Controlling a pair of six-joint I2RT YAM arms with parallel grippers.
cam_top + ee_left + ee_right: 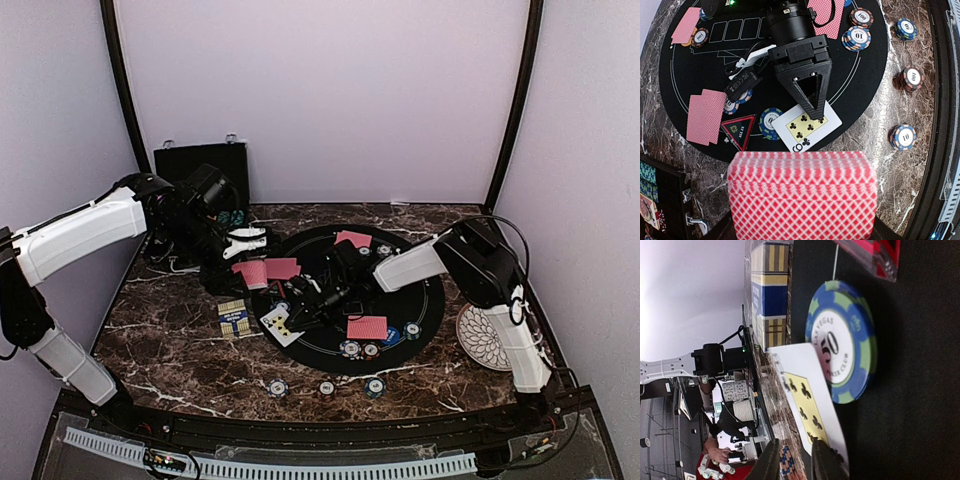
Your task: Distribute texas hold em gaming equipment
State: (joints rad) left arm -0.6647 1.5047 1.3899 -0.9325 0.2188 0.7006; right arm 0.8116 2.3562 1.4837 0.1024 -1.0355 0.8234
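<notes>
My left gripper (246, 258) is shut on a deck of red-backed playing cards (801, 195), held above the mat's left edge. A face-up six of clubs (807, 127) lies tilted on a blue chip (842, 342) at the black mat's (425, 300) near-left rim. My right gripper (796, 462) is low over that card, its jaws a narrow gap apart. One finger (826, 462) rests on the card's face and the other stands off its edge, with marble and chips showing between them. The red-edged triangle marker (740, 131) lies beside the chip.
Face-down cards (705, 116) and chip stacks (858, 35) lie around the mat. Three chips (326, 388) sit on the marble near the front edge. A card box (233, 318) lies left of the mat, the black case (200, 160) at back left, the white plate (487, 338) at right.
</notes>
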